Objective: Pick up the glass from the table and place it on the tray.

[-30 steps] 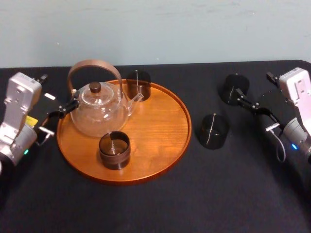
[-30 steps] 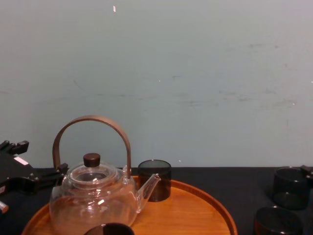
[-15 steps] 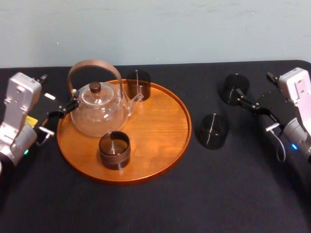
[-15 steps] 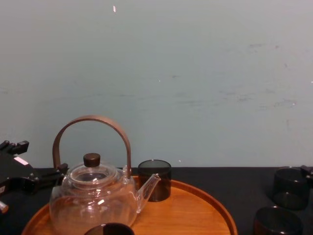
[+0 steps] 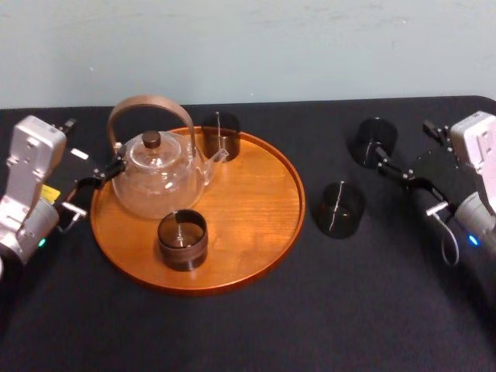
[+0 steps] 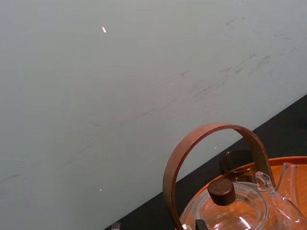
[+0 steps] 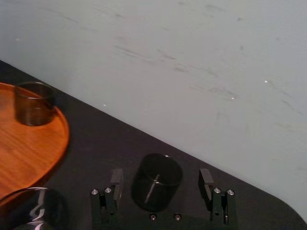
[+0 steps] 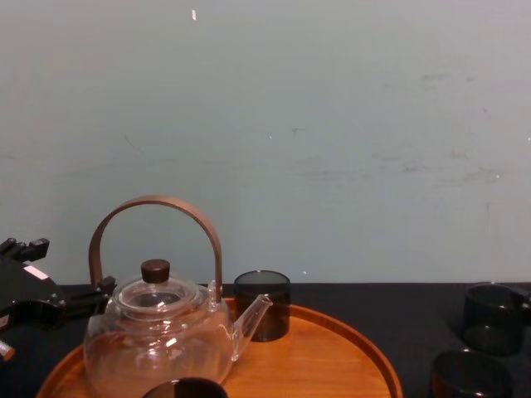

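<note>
The right gripper [image 7: 160, 174] is low over the table [image 5: 232, 333], with its jaws spread wide – the far glass [image 5: 374, 139] stands upright beyond the two fingers, and I see no contact with it. A second glass [image 5: 339, 209] stands nearer, just beside the tray [image 5: 256, 263]. On the tray are a teapot [image 5: 159, 174] and two more glasses (one behind the spout, one in front). The left gripper [image 5: 97, 177] rests at the tray's left edge – its jaws are apart, holding nothing.
</note>
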Motion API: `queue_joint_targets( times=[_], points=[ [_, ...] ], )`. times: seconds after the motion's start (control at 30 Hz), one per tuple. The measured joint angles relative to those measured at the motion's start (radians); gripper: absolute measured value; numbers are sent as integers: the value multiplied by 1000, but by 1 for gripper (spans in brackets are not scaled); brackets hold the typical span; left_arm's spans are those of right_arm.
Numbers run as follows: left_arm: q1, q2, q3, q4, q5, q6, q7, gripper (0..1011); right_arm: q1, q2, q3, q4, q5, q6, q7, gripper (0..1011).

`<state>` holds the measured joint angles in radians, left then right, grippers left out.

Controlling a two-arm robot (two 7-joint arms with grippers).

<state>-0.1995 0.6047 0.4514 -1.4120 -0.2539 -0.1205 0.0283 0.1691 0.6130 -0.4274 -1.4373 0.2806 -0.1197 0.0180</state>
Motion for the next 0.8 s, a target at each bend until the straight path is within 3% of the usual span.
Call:
queue_joint_targets(
  times=[0.03,0.07,0.8],
  points=[
    [0,0,0,0,0,0,0,1010,-224,51,60,-246,69,-17,106,1002],
    [0,0,0,0,0,0,0,1009,-239,51,62,-257,70,-18,117,1002],
    [0,0,0,0,0,0,0,1010,-254,7,91,-259,37,-6,167,1002]
  ],
)
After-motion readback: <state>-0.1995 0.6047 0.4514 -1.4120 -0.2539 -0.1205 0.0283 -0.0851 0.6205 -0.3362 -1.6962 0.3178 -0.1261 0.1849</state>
